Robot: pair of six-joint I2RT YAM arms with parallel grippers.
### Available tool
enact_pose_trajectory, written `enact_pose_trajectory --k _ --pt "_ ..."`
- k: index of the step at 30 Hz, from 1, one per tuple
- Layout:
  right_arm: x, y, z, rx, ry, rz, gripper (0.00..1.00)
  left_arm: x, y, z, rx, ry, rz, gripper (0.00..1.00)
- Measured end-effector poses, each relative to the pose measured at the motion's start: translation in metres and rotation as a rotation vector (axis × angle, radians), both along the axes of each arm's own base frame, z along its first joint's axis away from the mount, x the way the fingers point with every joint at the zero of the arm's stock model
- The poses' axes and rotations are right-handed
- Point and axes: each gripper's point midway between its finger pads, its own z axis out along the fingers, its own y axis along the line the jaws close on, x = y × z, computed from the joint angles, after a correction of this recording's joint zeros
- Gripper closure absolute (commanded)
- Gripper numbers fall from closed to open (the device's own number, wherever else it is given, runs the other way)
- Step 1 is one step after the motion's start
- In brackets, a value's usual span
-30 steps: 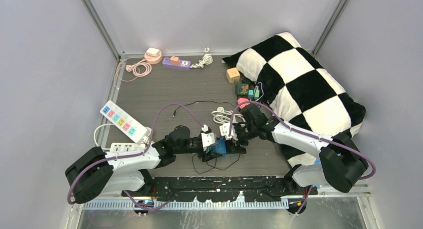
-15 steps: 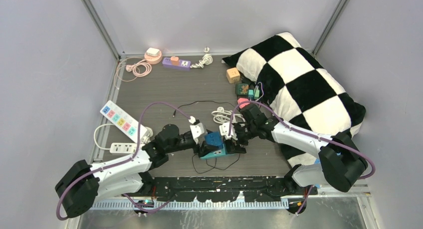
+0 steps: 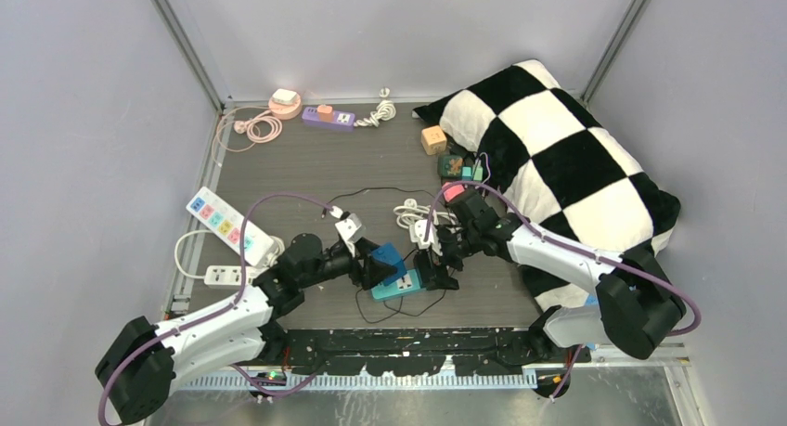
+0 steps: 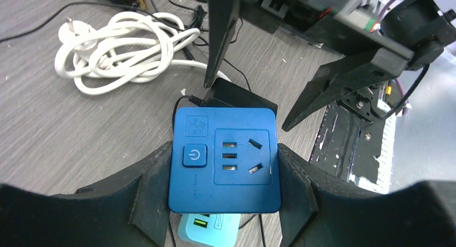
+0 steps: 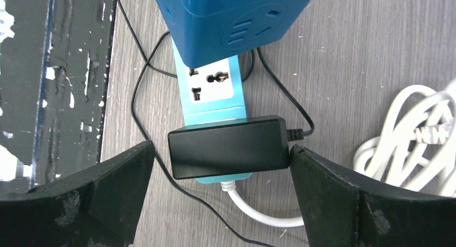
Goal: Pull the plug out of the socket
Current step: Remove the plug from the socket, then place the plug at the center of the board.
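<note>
Grey wood-grain table [image 3: 306,166] fills a booth with plain pale walls. A black-and-white checked pillow [image 3: 557,166] takes up its 2 o'clock corner. A white power strip [image 3: 230,224] lies at 9 o'clock and a purple strip [image 3: 328,118] at 12, with a pink cord coil [image 3: 260,127] at 11.

At 6 o'clock, near the arm bases, lies a teal power strip [image 5: 212,96]. A black plug brick [image 5: 228,146] sits crosswise on one end of it. Over the strip's other end is a blue cube socket [image 4: 231,139], at 12 o'clock from the brick in the right wrist view. Whether its pins are clear of the strip cannot be told.

The left claw [image 4: 226,166] is closed onto the blue cube, one finger pressed flat on each side. The right claw [image 5: 221,155] is spread wide and straddles the brick. Its finger at 3 o'clock is at the brick's cable end, and the one at 9 o'clock stands off with a gap. A white cord coil [image 4: 123,48] lies just beyond, and a thin black cable [image 5: 141,85] loops beside the strip.
</note>
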Motion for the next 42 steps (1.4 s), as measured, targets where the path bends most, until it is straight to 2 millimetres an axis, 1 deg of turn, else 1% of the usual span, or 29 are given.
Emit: enact_pose_trajectory --k 5,9,12,18,24,27,33,38,42 --pt "0.004 -0.002 0.019 0.044 0.019 -0.033 0.00 0.004 0.004 -0.007 -0.043 0.090 0.074 1.00" --pt "0.008 -0.005 0.036 0.079 0.030 -0.048 0.00 0.008 0.005 -0.008 -0.099 0.150 0.130 1.00" --pt "0.009 -0.009 0.047 0.101 0.052 -0.056 0.00 0.011 0.003 -0.006 -0.149 0.193 0.157 0.99" --pt "0.010 -0.014 0.072 0.140 0.072 -0.088 0.00 0.019 -0.006 0.007 -0.264 0.265 0.190 1.00" --pt "0.017 -0.015 0.094 0.161 0.116 -0.173 0.00 0.032 -0.011 0.007 -0.335 0.368 0.263 0.99" --pt "0.018 -0.015 0.097 0.164 0.149 -0.210 0.00 0.041 -0.016 0.011 -0.356 0.401 0.290 1.00" --pt "0.024 -0.015 0.098 0.158 0.191 -0.291 0.00 0.062 -0.030 0.027 -0.427 0.460 0.344 0.99" --pt "0.040 -0.016 0.099 0.153 0.173 -0.383 0.00 0.073 -0.045 0.023 -0.450 0.532 0.404 1.00" --pt "0.053 -0.018 0.099 0.151 0.156 -0.457 0.00 0.077 -0.058 0.023 -0.458 0.573 0.440 1.00"
